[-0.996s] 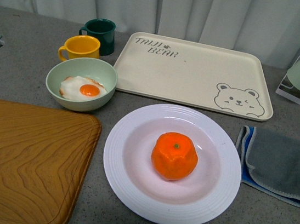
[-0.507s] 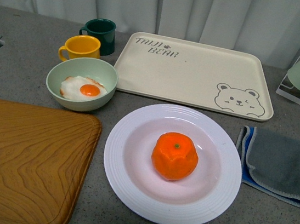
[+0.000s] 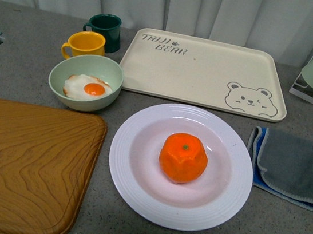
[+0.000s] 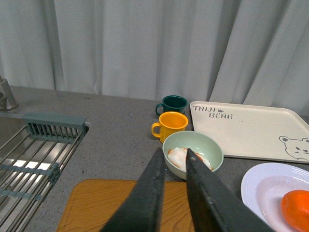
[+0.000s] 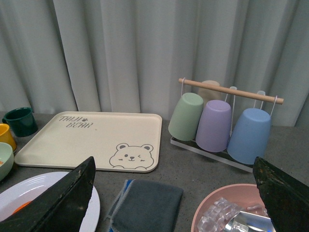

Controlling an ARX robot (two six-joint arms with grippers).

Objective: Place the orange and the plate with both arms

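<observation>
Orange is sitting on the plate by the desk's front edge, only the camera's shifting, so it's still to be done; left gripper barely parted, right gripper gaping, both empty.

A wooden board fills the lower left; a green bowl, yellow mug and dark mug sit above it, a bear tray top centre, and a grey cloth at right.
</observation>
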